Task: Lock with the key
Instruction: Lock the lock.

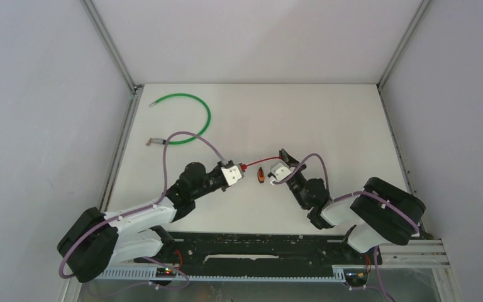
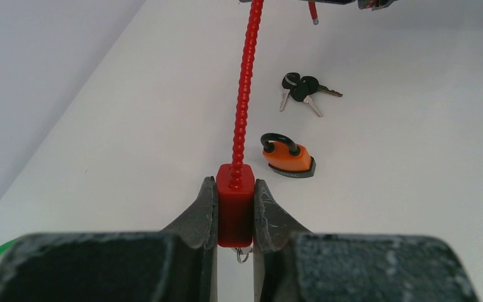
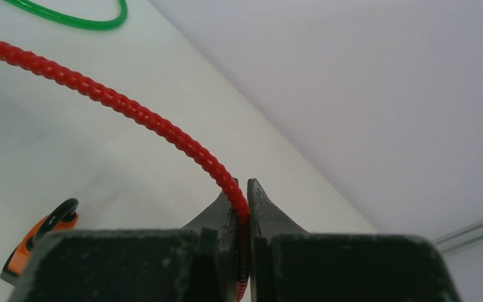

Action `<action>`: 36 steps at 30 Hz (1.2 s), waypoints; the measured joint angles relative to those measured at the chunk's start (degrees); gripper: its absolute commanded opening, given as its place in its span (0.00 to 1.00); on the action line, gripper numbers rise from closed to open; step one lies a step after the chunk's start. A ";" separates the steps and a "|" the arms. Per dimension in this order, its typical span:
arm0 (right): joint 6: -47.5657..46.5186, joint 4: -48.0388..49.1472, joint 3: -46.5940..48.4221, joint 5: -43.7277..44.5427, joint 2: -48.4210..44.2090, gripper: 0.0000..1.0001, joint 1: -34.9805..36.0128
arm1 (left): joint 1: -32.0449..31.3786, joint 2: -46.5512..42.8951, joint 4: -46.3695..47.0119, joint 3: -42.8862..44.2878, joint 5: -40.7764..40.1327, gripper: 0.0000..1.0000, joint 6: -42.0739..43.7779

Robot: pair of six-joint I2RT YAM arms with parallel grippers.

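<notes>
My left gripper (image 2: pixel 235 185) is shut on the red lock body (image 2: pixel 235 207), which is held off the table. A small metal ring (image 2: pixel 243 255) hangs under the body. The red beaded cable (image 2: pixel 243 94) runs from the body across to my right gripper (image 3: pixel 242 189), which is shut on the cable (image 3: pixel 132 113) near its other end. In the top view both grippers (image 1: pixel 239 170) (image 1: pixel 281 165) meet at the table's middle, with the cable (image 1: pixel 261 160) arched between them. A bunch of black-headed keys (image 2: pixel 302 88) lies on the table beyond an orange padlock (image 2: pixel 287 155).
The orange padlock (image 1: pixel 261 175) lies on the white table (image 1: pixel 327 126) just under the two grippers and shows at the lower left of the right wrist view (image 3: pixel 38 236). A green cable loop (image 1: pixel 188 119) lies at the far left. Grey walls enclose the table.
</notes>
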 measured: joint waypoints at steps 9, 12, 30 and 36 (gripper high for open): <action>10.93 -1.16 -0.79 -5.57 -5.05 0.01 -2.73 | -0.04 0.87 0.55 1.92 1.79 0.00 0.02; 17.94 -1.42 -2.05 -10.16 -9.07 0.00 -5.18 | -0.22 2.34 0.74 4.09 3.61 0.00 0.31; 45.24 -2.51 -2.36 -15.61 -15.61 0.00 -7.67 | -1.07 9.75 -5.51 12.66 13.55 0.00 2.40; 47.74 -4.09 0.66 -12.09 -15.63 0.00 -4.02 | -1.20 9.97 -4.17 12.66 13.55 0.00 2.25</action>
